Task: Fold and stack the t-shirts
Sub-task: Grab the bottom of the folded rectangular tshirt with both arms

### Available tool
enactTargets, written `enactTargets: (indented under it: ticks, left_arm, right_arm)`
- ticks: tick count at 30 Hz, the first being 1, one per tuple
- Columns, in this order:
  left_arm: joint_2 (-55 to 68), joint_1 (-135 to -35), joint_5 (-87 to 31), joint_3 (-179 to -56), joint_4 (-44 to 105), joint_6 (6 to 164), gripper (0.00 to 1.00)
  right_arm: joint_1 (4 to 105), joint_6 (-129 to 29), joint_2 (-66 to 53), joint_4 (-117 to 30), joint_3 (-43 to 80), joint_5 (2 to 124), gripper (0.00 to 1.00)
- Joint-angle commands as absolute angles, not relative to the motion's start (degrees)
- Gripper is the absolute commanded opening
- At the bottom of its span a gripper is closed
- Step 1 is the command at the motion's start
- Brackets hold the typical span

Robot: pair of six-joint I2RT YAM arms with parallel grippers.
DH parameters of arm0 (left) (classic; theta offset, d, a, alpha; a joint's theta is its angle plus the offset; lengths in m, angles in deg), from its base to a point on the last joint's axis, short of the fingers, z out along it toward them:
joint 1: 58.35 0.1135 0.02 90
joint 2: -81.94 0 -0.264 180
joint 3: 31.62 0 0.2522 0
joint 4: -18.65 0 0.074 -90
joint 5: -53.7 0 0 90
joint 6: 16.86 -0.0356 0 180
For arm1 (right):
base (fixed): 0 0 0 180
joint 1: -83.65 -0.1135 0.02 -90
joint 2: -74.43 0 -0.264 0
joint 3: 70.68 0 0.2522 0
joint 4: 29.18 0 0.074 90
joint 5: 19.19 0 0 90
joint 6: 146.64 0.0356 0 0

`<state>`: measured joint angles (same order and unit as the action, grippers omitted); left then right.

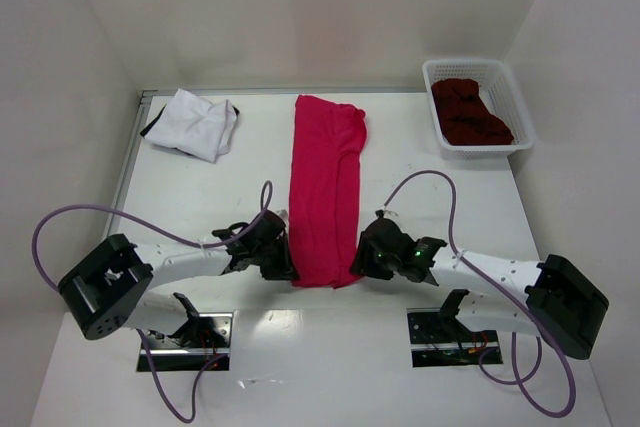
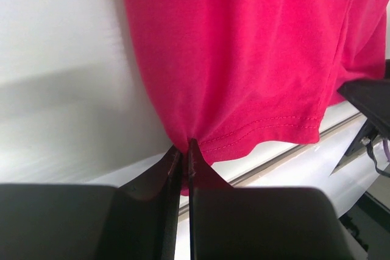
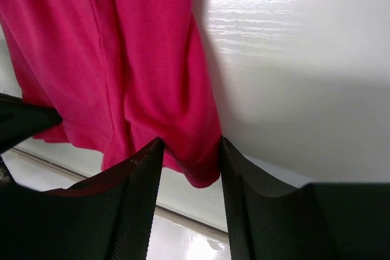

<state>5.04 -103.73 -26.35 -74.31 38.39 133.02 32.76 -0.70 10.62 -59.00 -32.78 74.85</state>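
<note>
The red shirt (image 1: 325, 187) is laid out as a long strip down the middle of the table (image 1: 200, 197), running from 12 to 6 o'clock. Its 7 o'clock corner is pinched in the left gripper (image 2: 184, 147), jaws nearly closed on the hem. The 5 o'clock corner is straddled by the right gripper (image 3: 190, 144), jaws held partway apart with cloth between them. The white shirt (image 1: 192, 122) is seen at 11 o'clock, the maroon shirt (image 1: 470, 112) in the basket (image 1: 478, 67) at 1 o'clock.

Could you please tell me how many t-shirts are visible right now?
3: the red t-shirt mid-table, the white t-shirt folded far left, the maroon t-shirt in the basket; more may lie beneath it.
</note>
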Motion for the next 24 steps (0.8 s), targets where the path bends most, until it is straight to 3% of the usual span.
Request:
enactTargets:
  ticks: [1, 3, 4, 9, 17, 24]
  left_arm:
    - [3.1, -105.3, -25.5, -75.7, 40.4, 131.4, 0.01]
    - [2.6, -105.8, -25.5, -76.3, 40.4, 131.9, 0.01]
    - [2.6, -105.8, -25.5, -76.3, 40.4, 131.9, 0.01]
    - [3.2, -105.8, -27.4, -76.9, 42.6, 132.5, 0.00]
    - [12.2, -105.8, -31.3, -82.4, 52.3, 131.9, 0.00]
    - [13.9, -105.8, -35.4, -92.4, 58.0, 127.6, 0.00]
  right_arm:
    - [32.9, 0.0, 9.5, -54.4, -33.5, 75.6, 0.47]
    - [32.9, 0.0, 9.0, -53.8, -33.5, 75.6, 0.40]
    - [32.9, 0.0, 8.2, -53.3, -33.5, 75.6, 0.30]
    - [32.9, 0.0, 7.6, -53.9, -33.5, 73.6, 0.00]
    - [32.9, 0.0, 15.2, -60.2, -27.1, 73.8, 0.00]
    - [35.4, -2.2, 12.7, -61.4, -19.4, 76.4, 0.00]
